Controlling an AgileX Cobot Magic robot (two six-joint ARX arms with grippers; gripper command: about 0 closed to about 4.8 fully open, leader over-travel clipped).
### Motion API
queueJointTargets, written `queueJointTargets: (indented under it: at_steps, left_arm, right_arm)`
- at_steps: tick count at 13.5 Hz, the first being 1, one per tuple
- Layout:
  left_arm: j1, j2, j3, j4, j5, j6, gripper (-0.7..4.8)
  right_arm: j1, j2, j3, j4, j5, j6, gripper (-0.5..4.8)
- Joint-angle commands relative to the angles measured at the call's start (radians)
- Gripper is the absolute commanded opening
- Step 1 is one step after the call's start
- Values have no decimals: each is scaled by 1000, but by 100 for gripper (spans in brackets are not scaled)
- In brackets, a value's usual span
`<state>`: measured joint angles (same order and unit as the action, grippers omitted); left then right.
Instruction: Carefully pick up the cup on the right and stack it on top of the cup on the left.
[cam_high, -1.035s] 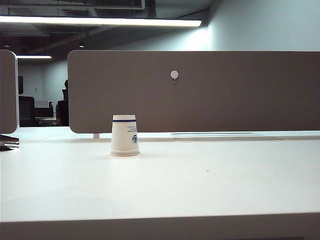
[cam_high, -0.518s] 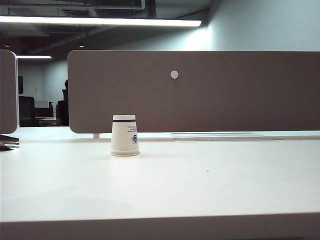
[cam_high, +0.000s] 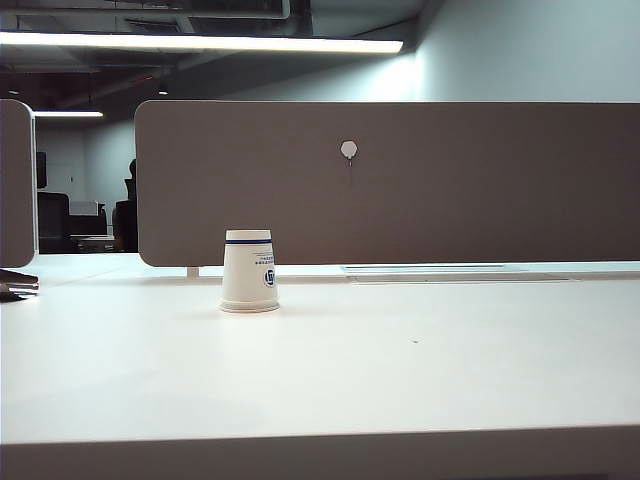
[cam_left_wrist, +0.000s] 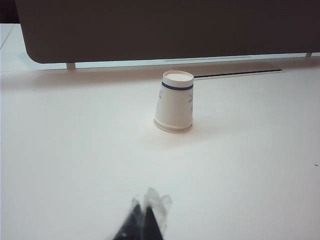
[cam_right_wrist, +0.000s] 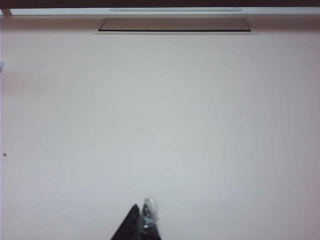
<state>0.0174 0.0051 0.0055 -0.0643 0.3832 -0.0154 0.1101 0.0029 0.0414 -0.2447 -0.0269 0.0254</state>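
Note:
One white paper cup (cam_high: 249, 271) with a blue band stands upside down on the white table (cam_high: 420, 370), left of the middle; the left wrist view also shows this cup (cam_left_wrist: 174, 102). I cannot tell whether it is a single cup or two nested. No separate cup on the right is in view. My left gripper (cam_left_wrist: 145, 209) is shut, its dark tips together low over the table, well short of the cup. My right gripper (cam_right_wrist: 141, 210) is shut with nothing in it, over bare table. Neither gripper shows in the exterior view.
A grey partition panel (cam_high: 400, 180) runs along the table's far edge behind the cup. A flat cable hatch (cam_right_wrist: 174, 25) lies in the tabletop near the panel. A dark object (cam_high: 15, 285) lies at the far left edge.

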Motion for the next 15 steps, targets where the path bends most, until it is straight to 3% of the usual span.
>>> queueJointTargets:
  at_steps: [1,15]
  left_arm:
    - [-1,0,2,13,7,4,-6]
    - [-1,0,2,13,7,4,-6]
  right_arm:
    - [0,-2,0,18,-2,-4,-1]
    - [-1,-2,-36,93,-2,-38,-1]
